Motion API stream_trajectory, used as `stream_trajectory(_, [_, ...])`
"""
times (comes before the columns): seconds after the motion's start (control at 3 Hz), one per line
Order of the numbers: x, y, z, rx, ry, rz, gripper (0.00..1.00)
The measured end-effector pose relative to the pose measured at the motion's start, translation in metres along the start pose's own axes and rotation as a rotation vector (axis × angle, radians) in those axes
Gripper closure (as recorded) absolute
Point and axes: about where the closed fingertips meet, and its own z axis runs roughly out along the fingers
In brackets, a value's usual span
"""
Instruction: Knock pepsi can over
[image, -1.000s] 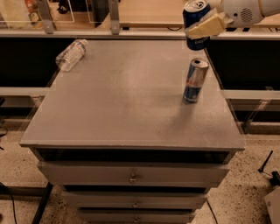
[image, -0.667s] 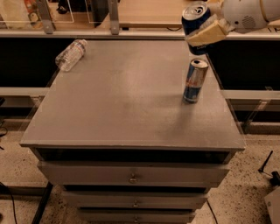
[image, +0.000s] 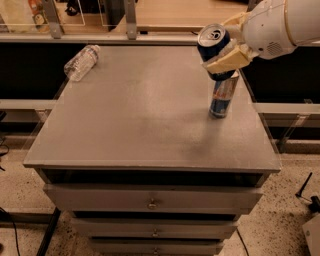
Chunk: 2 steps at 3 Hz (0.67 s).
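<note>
Pincer (image: 223, 50) tight around pepsi can (image: 211, 41), lower than before, above slim can (image: 222, 95)

The slim can (image: 221, 95) stands on the table (image: 140, 130), near its right edge. Just above the slim can, off the tabletop, the gripper (image: 226, 44) clasps the tilted pepsi can (image: 210, 37). Well left of the slim can and farther back, a water bottle (image: 81, 62) lies on its side on the table.

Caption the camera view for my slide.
Gripper holds pepsi can aloft over slim can; bottle lies at far left.
</note>
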Motion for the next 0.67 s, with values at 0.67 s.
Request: stream_trajectory(0.67, [-0.0158, 0.0145, 0.0003, -0.012, 0.037, -0.104, 1.0])
